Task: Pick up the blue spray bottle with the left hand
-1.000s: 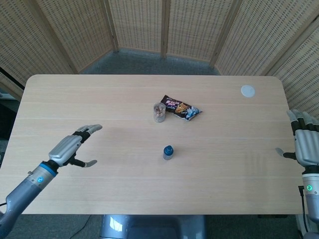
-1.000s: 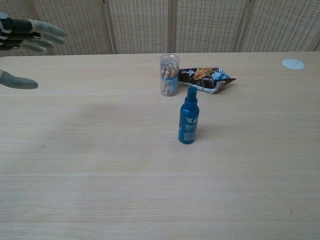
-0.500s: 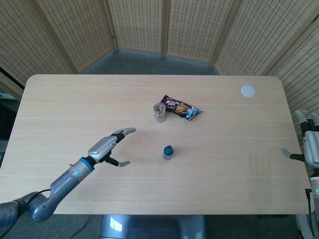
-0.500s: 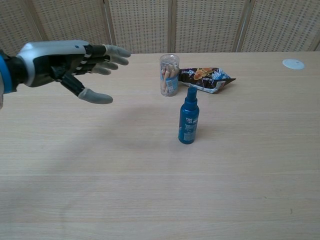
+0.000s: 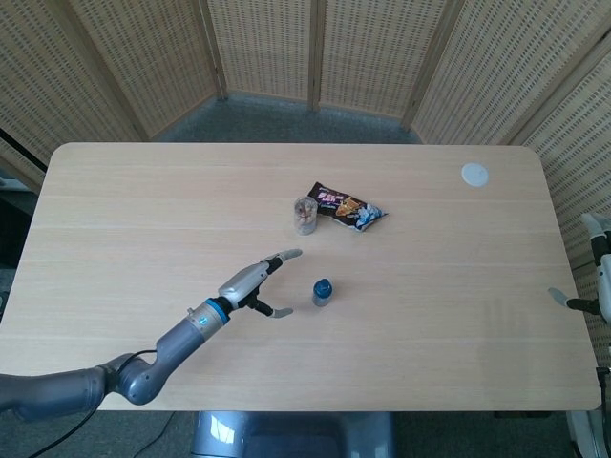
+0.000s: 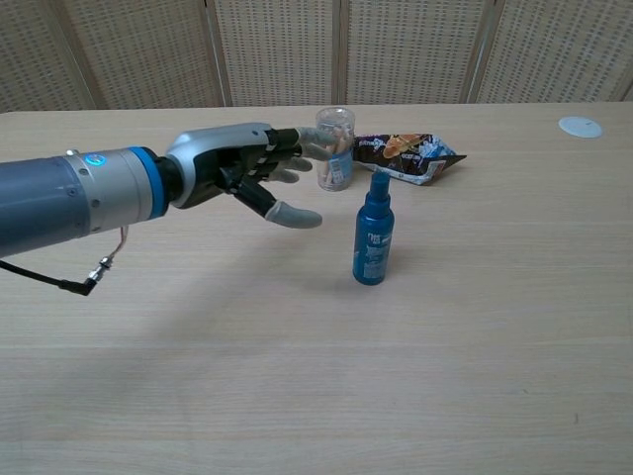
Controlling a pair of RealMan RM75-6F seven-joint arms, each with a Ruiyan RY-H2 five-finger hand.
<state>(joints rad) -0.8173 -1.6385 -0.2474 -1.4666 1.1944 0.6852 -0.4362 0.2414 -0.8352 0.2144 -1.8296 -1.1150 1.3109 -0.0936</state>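
Note:
The blue spray bottle stands upright near the middle of the table. My left hand hovers just left of it, fingers spread and empty, with the thumb reaching toward the bottle but a small gap remaining. My right hand shows only partly at the right edge of the head view, off the table's right side, with its fingers apart and nothing in it.
A clear jar of snacks stands behind the bottle, close to my left fingertips in the chest view. A snack packet lies beside it. A white disc rests at the far right.
My left arm has swept right across the table, bringing the hand from the left side to just beside the bottle. My right hand has drifted further out of the head view.

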